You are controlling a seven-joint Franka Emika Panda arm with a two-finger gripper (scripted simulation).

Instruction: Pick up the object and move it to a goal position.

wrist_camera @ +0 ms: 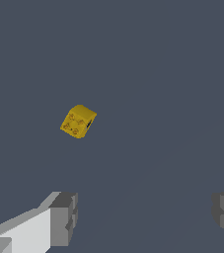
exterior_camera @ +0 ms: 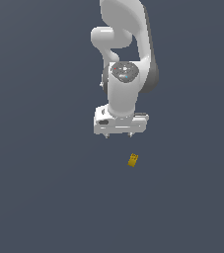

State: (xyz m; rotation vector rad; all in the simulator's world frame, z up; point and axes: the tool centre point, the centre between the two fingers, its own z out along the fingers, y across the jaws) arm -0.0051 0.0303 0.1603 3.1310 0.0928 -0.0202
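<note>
Plain dark grey-blue ground (exterior_camera: 44, 197), unmarked, is recorded in both views. Item: gripper (exterior_camera: 119, 135), white, jaws spread wide, nothing held. Item: block (exterior_camera: 132, 160), yellow-orange, small dark marks on its face, set on the ground, tilted askew. Relation noted: the block (wrist_camera: 78, 121) lies apart from the gripper (wrist_camera: 145, 215), off its centre line toward one finger (wrist_camera: 64, 218), slightly to the exterior view's right, not between the jaws.

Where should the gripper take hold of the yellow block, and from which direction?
Probably from straight above, closing on two opposite side faces of the yellow block. It is tiny and boxy, lies alone on the flat surface, and sits turned at an angle in both views, so the wrist likely needs rotating to square up. The gripper is open, empty and far wider than the block.
</note>
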